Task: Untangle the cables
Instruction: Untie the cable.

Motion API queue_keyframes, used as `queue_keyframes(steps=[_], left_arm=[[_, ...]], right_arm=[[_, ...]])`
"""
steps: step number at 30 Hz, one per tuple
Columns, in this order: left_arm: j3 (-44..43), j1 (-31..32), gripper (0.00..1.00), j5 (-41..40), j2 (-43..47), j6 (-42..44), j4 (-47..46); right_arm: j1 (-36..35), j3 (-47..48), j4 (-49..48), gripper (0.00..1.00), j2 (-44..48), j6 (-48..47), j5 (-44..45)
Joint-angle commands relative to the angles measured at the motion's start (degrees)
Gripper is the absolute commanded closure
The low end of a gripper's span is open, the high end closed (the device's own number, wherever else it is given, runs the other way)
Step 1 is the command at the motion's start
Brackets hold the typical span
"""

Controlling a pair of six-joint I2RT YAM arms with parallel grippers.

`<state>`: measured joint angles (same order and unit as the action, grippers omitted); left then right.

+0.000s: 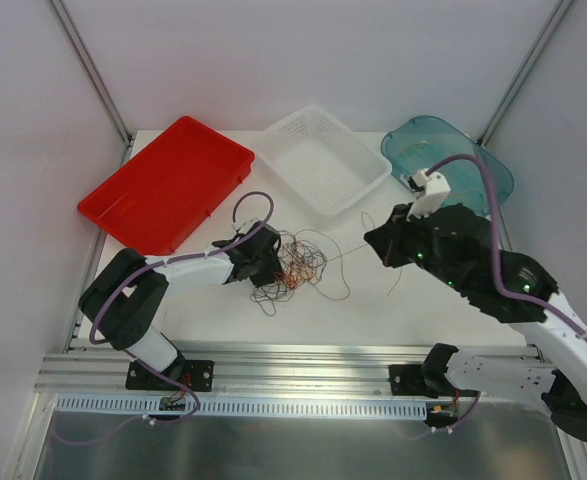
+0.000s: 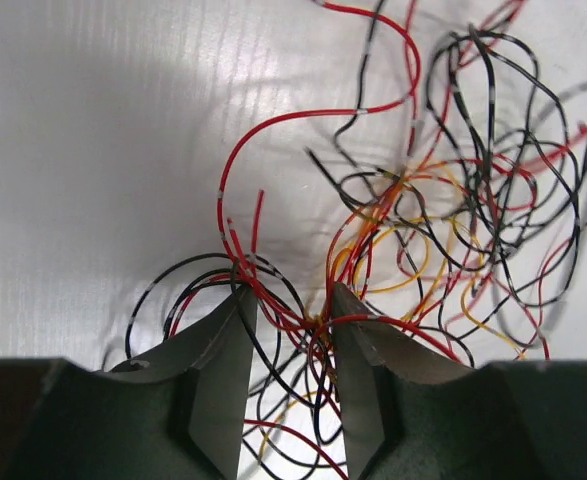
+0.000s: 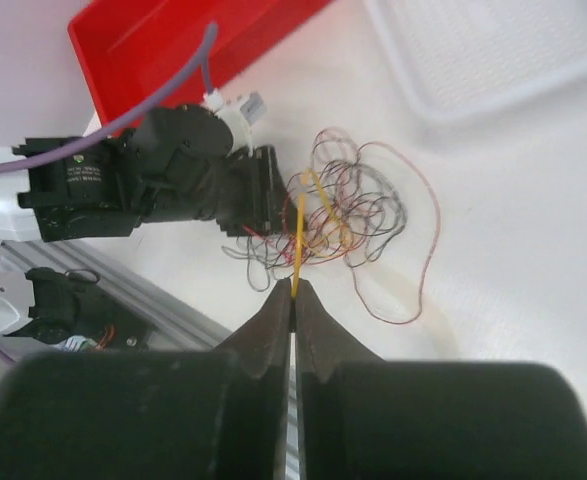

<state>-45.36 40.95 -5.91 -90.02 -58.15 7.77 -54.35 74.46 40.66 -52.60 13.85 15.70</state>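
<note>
Top and wrist views. Arms: two, both mine, the left arm [image 1: 133, 300] and the right arm [image 1: 473, 260]. Grippers: two, one per arm, the left gripper [image 2: 291, 300] and the right gripper [image 3: 294, 290]. Fingers [image 2: 213, 370]: two on each, four in all. Table [image 1: 393, 310]: one. Containers: three, one of each kind: one red tray [image 1: 163, 185], one white basket [image 1: 323, 165], one teal tub [image 1: 443, 135]. Cables [image 1: 298, 262]: one tangle, three colours (red, yellow-orange, black); the single strands cross too often for me to count.
</note>
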Motion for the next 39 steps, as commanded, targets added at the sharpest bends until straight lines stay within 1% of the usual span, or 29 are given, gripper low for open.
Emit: queue_keyframes(steps=[1,3,7,9,10,11,14,20,24,26,31,32,35,38,39], left_arm=[[1.33,-1.40,0.65,-4.37,-0.69,0.32,2.60],[1.42,-2.01,0.63,-5.16,-0.07,1.10,3.21],[1.86,-5.16,0.62,-5.95,0.72,2.42,4.27],[2.38,-6.75,0.62,-6.39,1.25,3.56,4.80],[2.56,-7.63,0.62,-6.65,1.42,4.01,5.32],[2.91,-9.55,0.62,-6.83,1.86,4.27,5.67],[3.26,-12.46,0.61,-8.32,2.74,6.11,6.38],[2.48,-15.28,0.60,-10.52,2.83,8.49,7.96],[1.77,-16.25,0.59,-10.35,2.48,9.37,8.75],[1.60,-16.25,0.57,-9.39,3.09,9.81,8.84],[1.07,-16.25,0.43,-3.95,7.47,12.53,9.02],[1.24,-16.25,0.38,-3.50,8.53,12.88,9.19],[1.24,-16.16,0.29,-1.39,12.66,15.08,10.24],[0.28,-16.25,0.21,0.28,17.06,17.62,12.61],[-0.07,-16.16,0.15,0.37,18.20,19.02,13.32]], right_arm=[[0.91,8.06,8.10,0.99,3.55,-8.39,7.83],[1.26,12.62,9.86,0.99,3.91,-11.02,10.12],[1.96,17.82,13.90,0.99,4.08,-13.58,16.45],[2.05,19.23,14.44,0.99,4.43,-13.58,17.51],[2.14,20.45,14.62,0.99,4.52,-15.41,18.04],[2.05,21.25,15.14,0.99,4.70,-15.69,19.00],[2.14,24.33,15.94,0.99,4.96,-16.83,20.59],[2.14,29.77,17.25,0.99,4.79,-18.77,22.34],[2.14,28.82,16.82,0.99,5.31,-18.86,22.62],[2.14,25.59,16.90,0.99,5.40,-17.72,22.97],[2.23,16.89,13.49,0.99,6.02,-15.61,22.35],[2.32,15.73,12.95,0.99,5.84,-15.43,22.44],[3.89,13.18,11.11,0.99,4.26,-15.52,20.43],[8.37,11.42,9.26,0.99,1.98,-16.22,16.74],[11.95,11.07,8.74,0.99,0.76,-16.31,15.25]])
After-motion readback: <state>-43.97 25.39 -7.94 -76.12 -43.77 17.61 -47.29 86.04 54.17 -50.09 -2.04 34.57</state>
